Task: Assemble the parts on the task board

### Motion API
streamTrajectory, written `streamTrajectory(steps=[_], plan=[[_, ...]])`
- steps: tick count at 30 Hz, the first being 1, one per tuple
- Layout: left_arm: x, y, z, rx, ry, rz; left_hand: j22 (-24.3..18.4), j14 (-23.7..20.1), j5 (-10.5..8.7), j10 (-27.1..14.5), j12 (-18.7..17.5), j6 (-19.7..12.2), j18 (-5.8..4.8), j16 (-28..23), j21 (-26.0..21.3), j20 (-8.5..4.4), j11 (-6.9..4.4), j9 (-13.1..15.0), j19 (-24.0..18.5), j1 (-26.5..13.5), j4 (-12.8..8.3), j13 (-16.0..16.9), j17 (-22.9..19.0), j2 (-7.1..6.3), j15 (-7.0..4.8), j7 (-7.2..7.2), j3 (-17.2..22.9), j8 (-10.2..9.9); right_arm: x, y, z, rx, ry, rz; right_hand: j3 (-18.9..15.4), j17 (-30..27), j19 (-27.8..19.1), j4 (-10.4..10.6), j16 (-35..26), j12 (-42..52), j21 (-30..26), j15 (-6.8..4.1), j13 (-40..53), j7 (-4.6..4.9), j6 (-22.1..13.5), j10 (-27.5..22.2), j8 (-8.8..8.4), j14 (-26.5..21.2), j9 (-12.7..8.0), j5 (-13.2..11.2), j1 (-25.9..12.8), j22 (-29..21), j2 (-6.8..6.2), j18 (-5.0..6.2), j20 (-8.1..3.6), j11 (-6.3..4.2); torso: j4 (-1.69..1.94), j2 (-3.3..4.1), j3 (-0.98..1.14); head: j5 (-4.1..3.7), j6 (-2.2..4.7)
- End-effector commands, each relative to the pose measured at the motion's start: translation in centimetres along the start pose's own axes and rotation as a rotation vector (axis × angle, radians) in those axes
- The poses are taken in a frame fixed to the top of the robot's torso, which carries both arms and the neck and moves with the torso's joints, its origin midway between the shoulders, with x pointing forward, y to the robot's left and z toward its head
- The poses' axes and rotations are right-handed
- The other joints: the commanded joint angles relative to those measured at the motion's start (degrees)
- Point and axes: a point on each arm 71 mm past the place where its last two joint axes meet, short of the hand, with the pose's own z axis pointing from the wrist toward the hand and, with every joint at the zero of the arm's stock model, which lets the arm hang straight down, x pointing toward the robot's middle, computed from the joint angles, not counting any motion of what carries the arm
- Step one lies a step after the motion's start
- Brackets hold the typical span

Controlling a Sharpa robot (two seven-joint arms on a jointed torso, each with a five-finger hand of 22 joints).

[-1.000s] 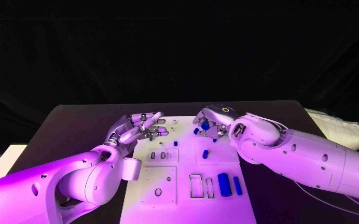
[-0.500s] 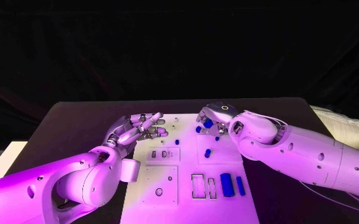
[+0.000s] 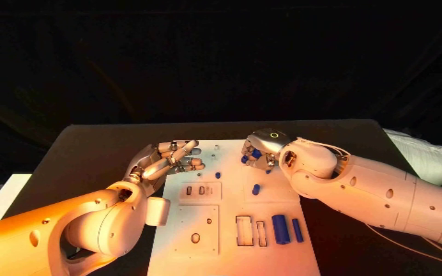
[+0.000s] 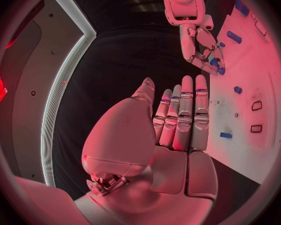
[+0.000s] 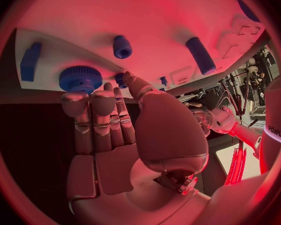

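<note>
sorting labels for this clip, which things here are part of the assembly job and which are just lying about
Part of the job:
- task board
- blue gear at the right hand
- blue pegs
- small blue peg
- left hand, open

Just lying about:
- black table
- white cloth at the table's right edge

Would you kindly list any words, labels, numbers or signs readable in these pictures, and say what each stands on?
One word reads in full.
"sharpa": dark lettering on a white part at the rim of the right wrist view.
The white task board carries no readable labels.
</note>
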Motion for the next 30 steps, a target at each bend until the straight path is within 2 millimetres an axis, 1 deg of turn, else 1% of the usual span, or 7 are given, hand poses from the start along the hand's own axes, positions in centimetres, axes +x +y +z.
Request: streamTrajectory(steps=[1,12,16,21,24,27,30], plan=[[0.17,-0.13,0.06,0.003,0.020,-0.008,-0.1,-0.2,0.28,-0.2,-0.3,-0.2,1.04,-0.2,-0.4,0.13,0.14,0.0,0.5,0.1,-0.3,-0.1,0.1,0.33,0.16,0.31,0.1,-0.3,0.12,0.19,0.10,-0.009,0.019,-0.007,0.1,0.6,0.4,0.5,0.5,0.0,0.6,0.10,0.0,0.00,0.4,0.6,0.14,1.0,0.1,0.1,0.5,0.5,-0.03,-0.55,-0.04,0.06,0.01,0.32,0.01,0.08,0.08],[-0.11,-0.01,0.24,-0.008,0.005,-0.001,-0.2,-0.2,0.28,-0.2,-0.5,-0.1,1.07,-0.5,-0.6,0.13,0.14,0.0,0.6,0.7,-0.8,-0.1,0.5,0.66,0.14,0.34,0.8,-0.3,-0.03,0.46,0.10,-0.024,0.004,0.007,1.0,2.3,0.8,1.1,2.4,0.0,2.0,0.08,0.0,0.13,0.6,1.0,0.03,1.0,0.0,0.0,0.9,2.3,-0.33,-0.78,-0.09,0.00,0.07,0.67,0.07,-0.18,0.12],[-0.19,0.05,0.30,-0.014,0.001,0.001,-0.3,-0.1,0.28,-0.2,-0.5,-0.1,1.07,-0.6,-0.7,0.11,0.14,0.0,0.7,0.9,-1.1,-0.1,0.6,0.76,0.12,0.34,1.2,-0.3,-0.10,0.58,0.08,-0.028,0.000,0.017,1.4,3.0,1.0,1.3,3.0,0.0,2.4,0.06,0.0,0.15,0.7,1.2,0.06,1.0,0.1,0.0,1.1,3.0,-0.36,-0.88,-0.10,-0.01,0.02,0.74,0.09,0.09,0.24],[-0.40,0.15,0.35,-0.024,-0.011,0.003,-0.4,-0.1,0.29,-0.2,-0.8,-0.1,1.06,-1.1,-1.0,0.02,0.16,0.0,0.9,1.8,-2.0,-0.2,1.0,1.05,0.08,0.44,2.5,-0.4,-0.18,0.69,0.07,-0.031,-0.008,0.030,1.8,3.3,1.0,1.4,3.4,0.0,2.7,0.04,0.0,0.18,0.9,1.4,0.11,1.0,0.1,-0.1,1.2,3.3,-0.38,-0.92,-0.10,-0.03,0.07,0.89,0.12,-0.07,0.35],[-0.48,0.17,0.37,-0.027,-0.014,0.004,-0.4,-0.1,0.30,-0.2,-0.8,-0.1,1.06,-1.2,-1.1,-0.03,0.14,0.0,0.9,2.1,-2.3,-0.2,1.2,1.08,0.06,0.42,3.1,-0.4,-0.30,0.69,0.06,-0.032,-0.024,0.045,2.7,4.7,1.7,1.6,4.7,0.2,3.8,-0.11,0.1,0.01,1.8,2.3,0.41,1.1,0.3,-0.3,1.7,5.0,0.03,-1.17,-0.17,-0.24,0.08,0.94,0.10,-0.13,0.35],[-0.51,0.19,0.38,-0.029,-0.016,0.004,-0.4,-0.1,0.30,-0.2,-0.9,-0.1,1.05,-1.4,-1.2,-0.08,0.14,0.0,1.0,2.4,-2.6,-0.2,1.4,1.09,0.02,0.43,3.7,-0.4,-0.54,0.71,0.05,-0.030,-0.056,0.064,4.8,7.5,3.1,1.5,7.1,0.5,5.9,-0.54,0.3,-0.44,3.7,4.2,1.15,1.5,0.8,-2.3,3.1,8.2,1.31,-1.69,-0.49,-0.79,0.08,1.00,0.11,-0.15,0.37],[-0.51,0.20,0.38,-0.031,-0.016,0.004,-0.4,-0.1,0.30,-0.2,-1.0,-0.1,1.05,-1.5,-1.2,-0.09,0.14,0.0,1.0,2.4,-2.7,-0.3,1.4,1.07,0.02,0.44,3.9,-0.4,-0.86,0.74,0.04,-0.024,-0.097,0.087,5.9,8.7,3.8,1.3,8.3,0.6,7.0,-0.80,0.4,-0.64,4.9,5.5,1.57,1.6,1.2,-2.5,3.7,9.9,1.97,-1.95,-0.73,-1.15,0.12,1.06,0.10,-0.13,0.44]])
